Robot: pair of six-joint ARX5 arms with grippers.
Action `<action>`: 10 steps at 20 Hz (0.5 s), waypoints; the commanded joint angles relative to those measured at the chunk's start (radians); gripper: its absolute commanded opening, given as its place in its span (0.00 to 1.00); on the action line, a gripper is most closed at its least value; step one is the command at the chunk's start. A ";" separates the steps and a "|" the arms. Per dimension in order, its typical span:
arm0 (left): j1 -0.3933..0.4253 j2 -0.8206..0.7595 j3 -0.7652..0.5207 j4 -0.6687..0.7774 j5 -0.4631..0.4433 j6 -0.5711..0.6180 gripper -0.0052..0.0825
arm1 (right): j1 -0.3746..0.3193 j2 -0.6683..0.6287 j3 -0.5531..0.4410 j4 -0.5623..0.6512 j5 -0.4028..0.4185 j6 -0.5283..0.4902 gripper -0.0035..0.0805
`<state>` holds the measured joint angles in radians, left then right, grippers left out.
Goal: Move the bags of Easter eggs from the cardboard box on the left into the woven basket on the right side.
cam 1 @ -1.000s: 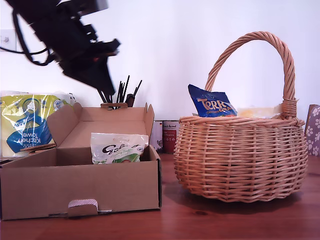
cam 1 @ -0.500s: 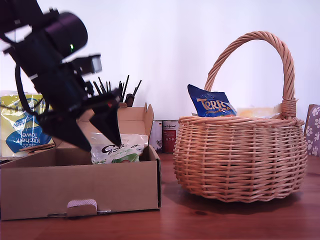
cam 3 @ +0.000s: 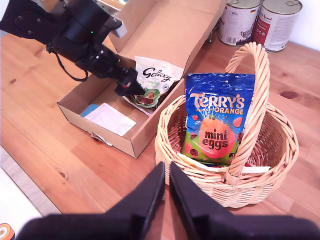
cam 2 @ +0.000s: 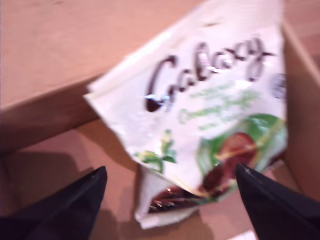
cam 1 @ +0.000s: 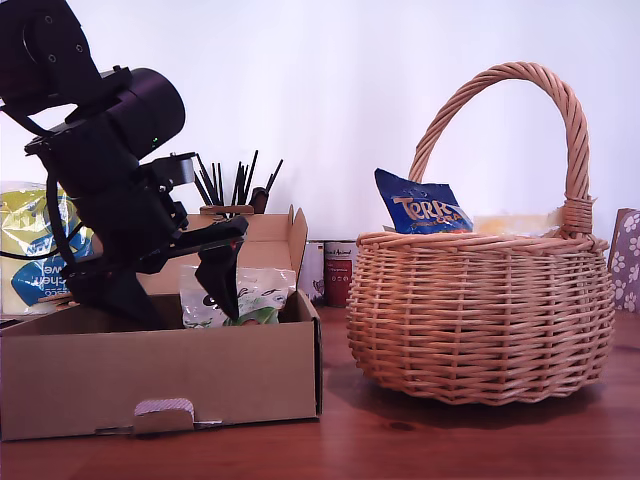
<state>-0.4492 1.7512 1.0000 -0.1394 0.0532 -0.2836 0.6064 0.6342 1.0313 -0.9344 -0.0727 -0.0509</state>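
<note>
A white Galaxy bag of Easter eggs point(cam 2: 200, 110) leans in the corner of the cardboard box point(cam 1: 170, 370). My first gripper point(cam 2: 171, 170) is open, with one finger on either side of the bag's lower end. In the exterior view this black gripper point(cam 1: 185, 305) reaches down into the box at the bag point(cam 1: 262, 295). A dark blue Terry's bag point(cam 1: 425, 210) stands in the woven basket point(cam 1: 480, 320). My second gripper point(cam 3: 166, 167) hangs shut and empty high over the basket's point(cam 3: 250, 192) rim. From there I see the blue bag point(cam 3: 215, 125), the Galaxy bag point(cam 3: 157, 80) and the box point(cam 3: 145, 131).
A kitchen towel pack point(cam 1: 40, 250) stands behind the box at the exterior view's left. A holder of dark sticks point(cam 1: 235, 185) and two tins point(cam 3: 260, 20) stand at the back. A paper slip point(cam 3: 110, 119) lies in the box. A floral item point(cam 1: 628, 260) shows at the exterior view's right edge.
The first arm has come down from above the box into it, and its open fingers now straddle the white Galaxy bag. The basket and the blue bag have not moved.
</note>
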 commanded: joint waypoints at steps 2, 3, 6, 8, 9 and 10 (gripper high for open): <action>-0.005 0.043 -0.018 0.040 0.011 -0.025 0.92 | 0.002 0.005 -0.024 0.010 -0.007 -0.003 0.03; -0.005 0.050 -0.018 0.045 0.014 -0.032 0.92 | 0.002 0.005 -0.024 0.011 -0.007 -0.003 0.03; -0.005 0.084 -0.018 0.076 0.014 -0.044 0.92 | 0.002 0.005 -0.024 0.011 -0.007 -0.004 0.03; -0.006 0.114 -0.018 0.097 0.023 -0.059 0.92 | 0.002 0.005 -0.024 0.011 -0.008 -0.006 0.03; -0.008 0.130 -0.018 0.104 0.025 -0.061 0.92 | 0.002 0.005 -0.024 0.011 -0.008 -0.006 0.03; -0.013 0.142 -0.018 0.109 0.026 -0.063 0.92 | 0.002 0.005 -0.024 0.011 -0.008 -0.006 0.03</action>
<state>-0.4541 1.8336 1.0004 -0.0326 0.0685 -0.3347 0.6064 0.6373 1.0313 -0.9340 -0.0731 -0.0536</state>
